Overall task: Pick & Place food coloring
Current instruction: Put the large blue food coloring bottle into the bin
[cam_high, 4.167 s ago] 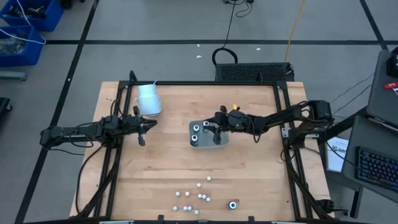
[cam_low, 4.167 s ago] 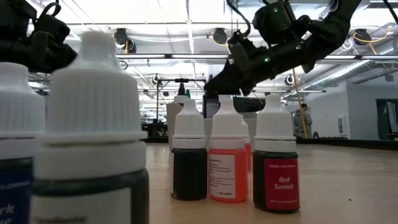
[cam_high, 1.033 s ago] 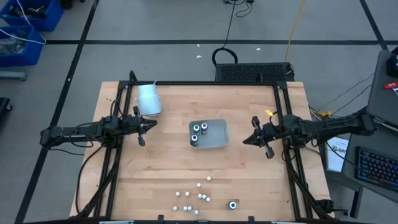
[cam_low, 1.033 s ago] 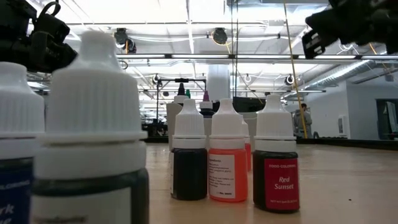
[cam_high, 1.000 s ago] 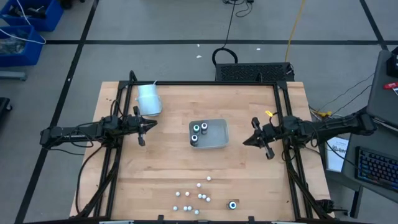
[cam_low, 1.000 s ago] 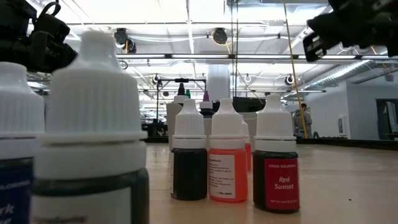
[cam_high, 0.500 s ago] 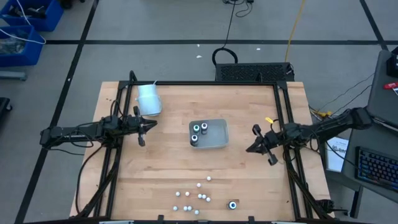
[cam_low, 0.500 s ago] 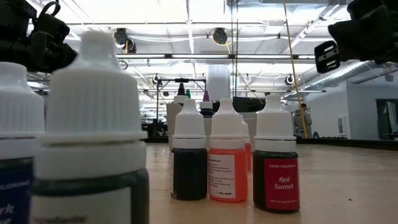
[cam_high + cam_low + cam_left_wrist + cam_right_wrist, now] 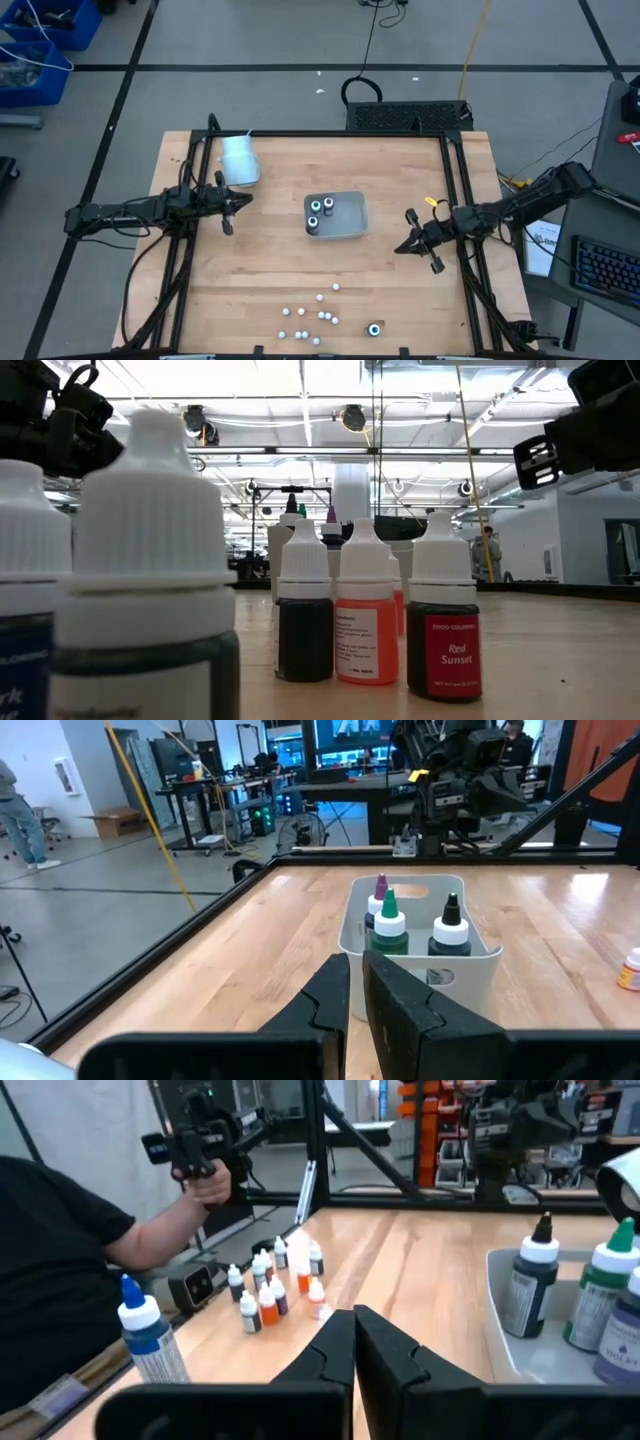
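1. We are observing the left tool (image 9: 228,208) hovering over the left part of the desk (image 9: 270,270), near the pale cup (image 9: 239,159). Its jaws are standing nearly together, with only a narrow gap, and are holding nothing.
2. We are observing the right tool (image 9: 418,245) hovering over the right part of the desk, just right of the tray (image 9: 345,224). Its jaws are pressed fully together and are empty.
3. We are finding three larger food coloring bottles (image 9: 320,208) standing upright inside the tray at the desk's centre; the left wrist view is showing purple, green and black tips (image 9: 388,905).
4. We are finding the small bottles (image 9: 308,318) clustered on the desk near its front edge, well apart from both tools, with one dark round bottle (image 9: 374,329) standing just to their right.
5. We are noting, in the right wrist view, a blue-capped bottle (image 9: 147,1330) standing at the desk edge and a person's hand (image 9: 202,1183) gripping a dark device beyond it.
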